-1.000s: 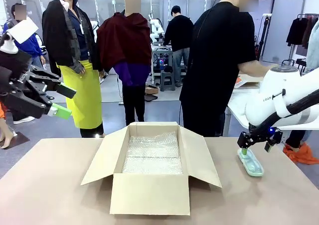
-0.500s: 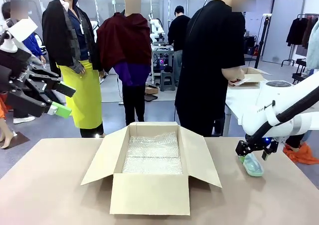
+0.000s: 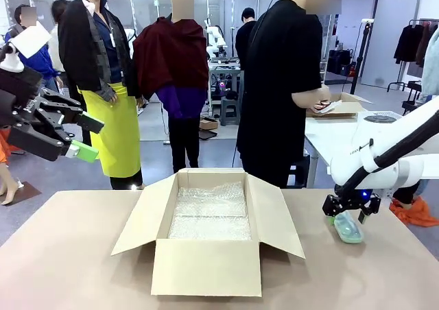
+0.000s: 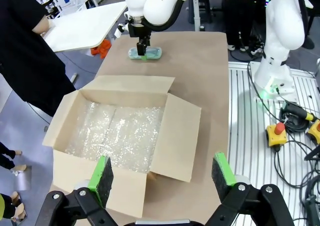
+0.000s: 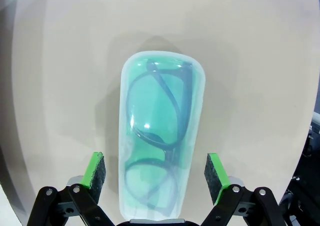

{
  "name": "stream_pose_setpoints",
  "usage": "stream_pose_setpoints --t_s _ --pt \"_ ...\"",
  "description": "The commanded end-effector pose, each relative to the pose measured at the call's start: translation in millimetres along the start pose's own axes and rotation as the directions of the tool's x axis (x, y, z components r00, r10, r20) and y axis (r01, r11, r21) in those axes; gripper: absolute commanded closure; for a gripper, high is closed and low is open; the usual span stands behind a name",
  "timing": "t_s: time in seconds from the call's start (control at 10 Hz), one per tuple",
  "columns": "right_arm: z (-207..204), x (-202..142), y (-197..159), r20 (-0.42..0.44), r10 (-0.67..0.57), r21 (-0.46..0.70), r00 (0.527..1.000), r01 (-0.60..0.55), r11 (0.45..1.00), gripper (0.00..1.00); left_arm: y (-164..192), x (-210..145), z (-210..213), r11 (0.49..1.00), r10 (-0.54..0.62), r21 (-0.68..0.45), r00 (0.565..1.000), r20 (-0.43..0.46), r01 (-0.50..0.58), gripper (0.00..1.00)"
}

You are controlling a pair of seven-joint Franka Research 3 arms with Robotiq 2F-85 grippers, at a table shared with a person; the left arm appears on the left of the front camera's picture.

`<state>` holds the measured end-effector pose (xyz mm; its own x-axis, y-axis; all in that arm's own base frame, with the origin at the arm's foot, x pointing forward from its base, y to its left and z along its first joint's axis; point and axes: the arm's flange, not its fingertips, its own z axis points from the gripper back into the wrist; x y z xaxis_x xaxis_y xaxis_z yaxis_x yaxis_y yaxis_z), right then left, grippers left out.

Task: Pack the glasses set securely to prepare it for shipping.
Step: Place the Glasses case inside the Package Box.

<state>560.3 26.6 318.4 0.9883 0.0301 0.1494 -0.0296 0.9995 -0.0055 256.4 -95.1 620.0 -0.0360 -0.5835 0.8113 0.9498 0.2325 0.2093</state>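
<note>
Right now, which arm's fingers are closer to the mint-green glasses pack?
Right. The right fingers, open, straddle the mint-green glasses pack on the table; the left fingers hang open high at the left, across the cardboard box from it.

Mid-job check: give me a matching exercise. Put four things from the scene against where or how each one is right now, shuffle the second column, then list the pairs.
1. mint-green clear plastic glasses pack
2. brown cardboard box
3. clear bubble-wrap sheet
4. black left gripper with green pads

A. lining the box's floor
B. open, empty, held high off to one side
C. flat on the tan table, between the right gripper's open fingers
D. flaps open, mid-table

Pairs: 1-C; 2-D; 3-A; 4-B
</note>
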Motion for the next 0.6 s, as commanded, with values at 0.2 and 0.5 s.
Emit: stream_pose_setpoints --t_s 0.2,0.5 --pt "-19.2 13.2 4.9 -0.008 -0.055 0.033 0.998 0.055 0.998 0.0 0.8 0.5 0.5 1.0 -0.018 -0.014 1.0 0.012 0.018 0.0" --pt "-15.8 14.5 4.6 -0.003 -0.052 0.035 0.999 0.052 0.998 0.19 0.8 0.5 0.5 1.0 -0.018 -0.014 1.0 0.012 0.018 0.0"
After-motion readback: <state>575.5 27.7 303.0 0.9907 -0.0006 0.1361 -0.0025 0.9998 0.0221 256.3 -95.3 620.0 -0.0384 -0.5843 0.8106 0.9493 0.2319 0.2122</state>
